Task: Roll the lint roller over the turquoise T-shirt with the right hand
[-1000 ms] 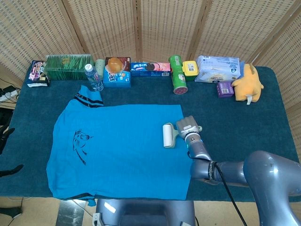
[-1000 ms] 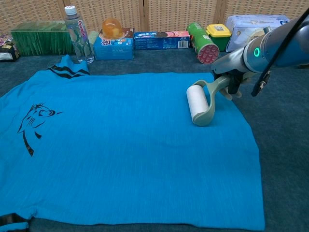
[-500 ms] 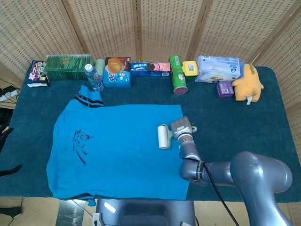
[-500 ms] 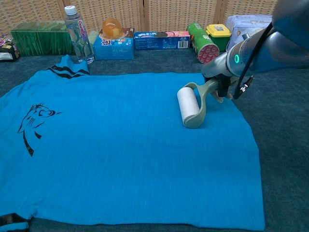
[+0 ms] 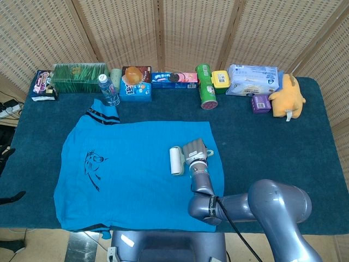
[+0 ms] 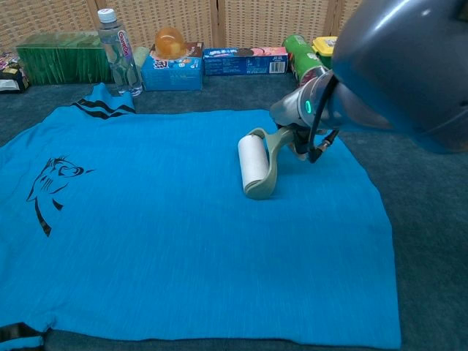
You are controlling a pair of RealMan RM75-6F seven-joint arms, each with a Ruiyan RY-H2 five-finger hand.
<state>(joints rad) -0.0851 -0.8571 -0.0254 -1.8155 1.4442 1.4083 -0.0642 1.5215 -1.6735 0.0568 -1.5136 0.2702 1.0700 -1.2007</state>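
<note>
The turquoise T-shirt (image 5: pixel 136 174) (image 6: pixel 146 241) lies flat on the dark blue table, with a black print near its left sleeve. A lint roller (image 5: pixel 176 160) (image 6: pixel 254 162) with a white roll and grey-green frame rests on the shirt's right half. My right hand (image 5: pixel 197 150) (image 6: pixel 294 136) grips its handle from the right. In the chest view the forearm covers only part of the hand. Only the head view shows part of my left hand.
Along the table's far edge stand a water bottle (image 5: pixel 108 89) (image 6: pixel 118 50), a green box (image 5: pixel 79 77), snack boxes (image 5: pixel 136 83), a green can (image 5: pixel 206 86) (image 6: pixel 307 64), a yellow box (image 5: pixel 220 79), a wipes pack (image 5: pixel 252 79) and an orange plush toy (image 5: pixel 288 96).
My right hand has rolled the lint roller leftwards across the shirt, from near its right edge towards the middle.
</note>
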